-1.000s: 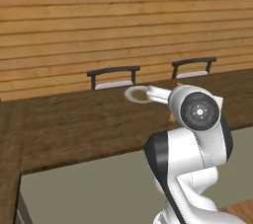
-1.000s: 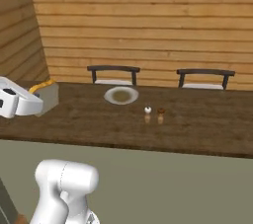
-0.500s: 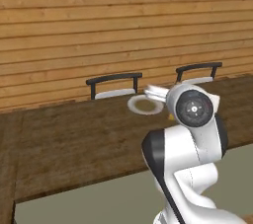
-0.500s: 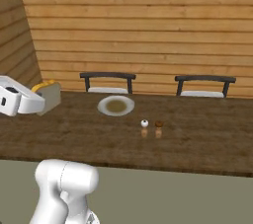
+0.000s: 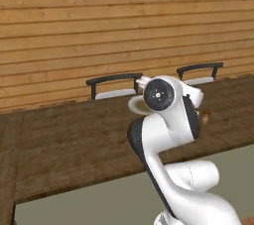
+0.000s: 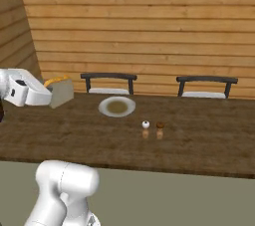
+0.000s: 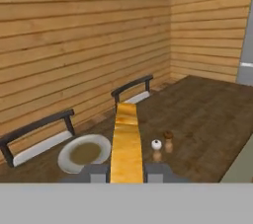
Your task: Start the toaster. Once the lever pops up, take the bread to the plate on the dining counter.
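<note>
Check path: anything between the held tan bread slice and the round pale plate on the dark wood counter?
Nothing visible. The tan bread slice in the gripper hangs beside the round pale plate; the two small shakers stand off to the plate's far side.

bread golden-tan | plate pale grey-white | dining counter dark brown wood-grain

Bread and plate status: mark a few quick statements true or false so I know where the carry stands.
1. The gripper is shut on the bread. True.
2. The bread already lies on the plate. False: it is held in the air, off the plate.
3. The plate sits on the dining counter. True.
4. Two small shakers stand on the counter near the plate. True.
5. The plate is stacked on a chair seat. False: it rests on the counter, in front of the chairs.
</note>
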Available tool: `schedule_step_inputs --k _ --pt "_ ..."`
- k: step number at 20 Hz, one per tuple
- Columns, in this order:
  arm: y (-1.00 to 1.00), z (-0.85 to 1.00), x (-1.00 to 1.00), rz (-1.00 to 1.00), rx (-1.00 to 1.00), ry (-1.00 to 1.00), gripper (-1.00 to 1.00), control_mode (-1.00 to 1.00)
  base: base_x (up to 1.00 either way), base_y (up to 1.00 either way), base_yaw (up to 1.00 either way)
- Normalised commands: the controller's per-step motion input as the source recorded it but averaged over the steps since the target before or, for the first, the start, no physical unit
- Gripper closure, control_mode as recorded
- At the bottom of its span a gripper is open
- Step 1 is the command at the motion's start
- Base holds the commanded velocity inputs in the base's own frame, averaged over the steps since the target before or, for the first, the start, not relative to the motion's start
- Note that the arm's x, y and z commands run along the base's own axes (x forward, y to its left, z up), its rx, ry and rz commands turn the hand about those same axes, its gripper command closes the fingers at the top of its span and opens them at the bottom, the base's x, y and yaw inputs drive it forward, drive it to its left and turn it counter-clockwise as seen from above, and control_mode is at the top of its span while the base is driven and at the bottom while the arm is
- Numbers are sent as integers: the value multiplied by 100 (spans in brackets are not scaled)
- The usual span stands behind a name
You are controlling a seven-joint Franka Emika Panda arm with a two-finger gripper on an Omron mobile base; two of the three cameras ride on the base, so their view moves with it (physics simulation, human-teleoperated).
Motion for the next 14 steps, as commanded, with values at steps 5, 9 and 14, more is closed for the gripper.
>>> schedule_step_inputs --k 5,9,14 --pt "-10 -24 84 -20 0 19 100 -100 0 0 0" --pt "-23 -24 87 -9 0 29 100 -100 0 0 0" --pt "-32 -28 67 0 -1 16 100 -100 0 0 0"
